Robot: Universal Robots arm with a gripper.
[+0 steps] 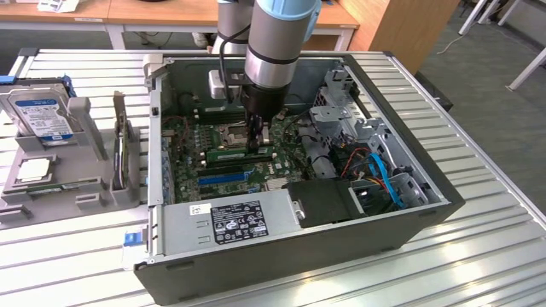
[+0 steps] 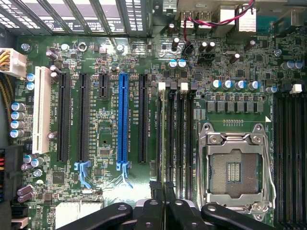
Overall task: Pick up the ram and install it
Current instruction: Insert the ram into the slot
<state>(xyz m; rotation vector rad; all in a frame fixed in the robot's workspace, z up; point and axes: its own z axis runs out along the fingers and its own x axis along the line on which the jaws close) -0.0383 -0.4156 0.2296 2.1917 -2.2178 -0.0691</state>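
Note:
The ram [image 1: 240, 154] is a long, narrow green stick standing on edge over the memory slots of the motherboard [image 1: 201, 150] inside the open computer case [image 1: 410, 217]. My gripper [image 1: 256, 148] reaches straight down into the case and is shut on the ram's upper edge near one end. In the wrist view the ram [image 2: 162, 143] appears edge-on as a thin dark line along the outermost memory slot, running out from between the black fingers [image 2: 152, 211] of my gripper [image 2: 164, 190]. Whether the stick is fully seated I cannot tell.
The empty processor socket [image 2: 235, 167] lies beside the memory slots, a blue expansion slot [image 2: 123, 120] on the other side. The power supply [image 1: 243, 217] and drive cage [image 1: 341, 121] crowd the case. A grey fixture [image 1: 94, 192] at the exterior view's left holds a hard drive [image 1: 38, 115] and a processor chip [image 1: 34, 169].

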